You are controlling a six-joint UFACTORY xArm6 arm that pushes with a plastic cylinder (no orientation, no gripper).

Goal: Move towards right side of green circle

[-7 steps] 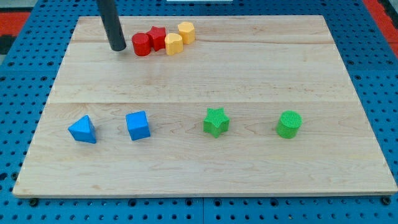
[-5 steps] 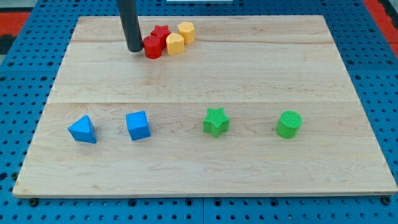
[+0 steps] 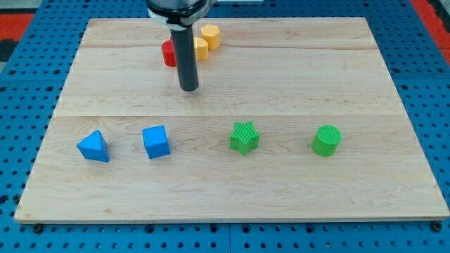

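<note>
The green circle [image 3: 327, 140] is a ribbed round block at the view's right, on the lower part of the wooden board [image 3: 337, 77]. My tip [image 3: 188, 89] rests on the board in its upper middle, far to the upper left of the green circle. It stands just below the red and yellow cluster. The rod rises from the tip to the view's top and hides part of that cluster.
A green star [image 3: 244, 137] lies left of the green circle. A blue cube [image 3: 156, 141] and a blue triangular block [image 3: 93, 146] lie at lower left. A red cylinder [image 3: 169, 53] and a yellow hexagonal block and a yellow heart-shaped block sit near the top; a red star is hidden behind the rod.
My tip has moved right and down, from left of the red cylinder to below the cluster. The red cylinder was nudged slightly right against the other blocks.
</note>
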